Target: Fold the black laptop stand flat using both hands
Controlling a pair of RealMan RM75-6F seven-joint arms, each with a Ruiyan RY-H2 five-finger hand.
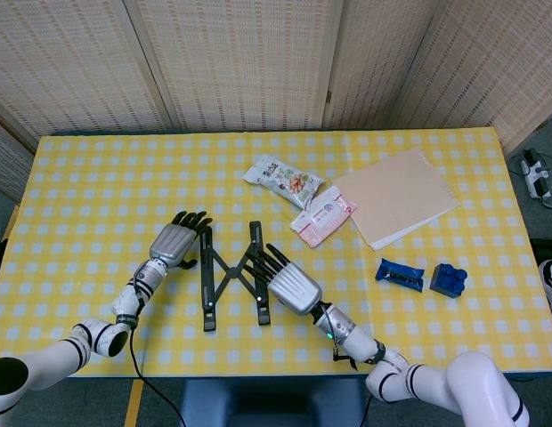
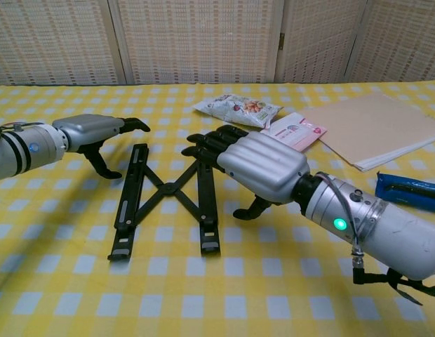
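- Nearest you, your right robot hand (image 1: 291, 286) (image 2: 263, 166) sits low over the table (image 1: 98, 178) (image 2: 56, 288), palm down, its dark fingers stretched out over the right rail of the black laptop stand (image 1: 231, 275) (image 2: 168, 193). The thumb curls down beside that rail. Nothing is gripped — whether the fingertips actually touch the rail, you cannot tell from either view.
- The black laptop stand lies between your two hands, its two long rails roughly parallel and joined by crossed struts in an X. It looks low against the yellow checked cloth.
- Your left robot hand (image 1: 175, 243) (image 2: 91, 133) is just beside the far end of the left rail, fingers extended with the tips bent slightly down and the thumb hooked below. It holds nothing; contact with the rail is unclear.
- To the right, well apart from the stand, a blue wrapped item (image 1: 400, 274) (image 2: 408, 190) lies on the table, with a small blue block (image 1: 448, 279) beside it in the head view.
- Further back, a pink-and-white packet (image 1: 323, 214) (image 2: 293, 130) lies against the edge of a tan notebook (image 1: 396, 196) (image 2: 375, 137).
- Beyond that, a white snack bag (image 1: 283, 179) (image 2: 236, 107) rests flat — the farthest thing from you.
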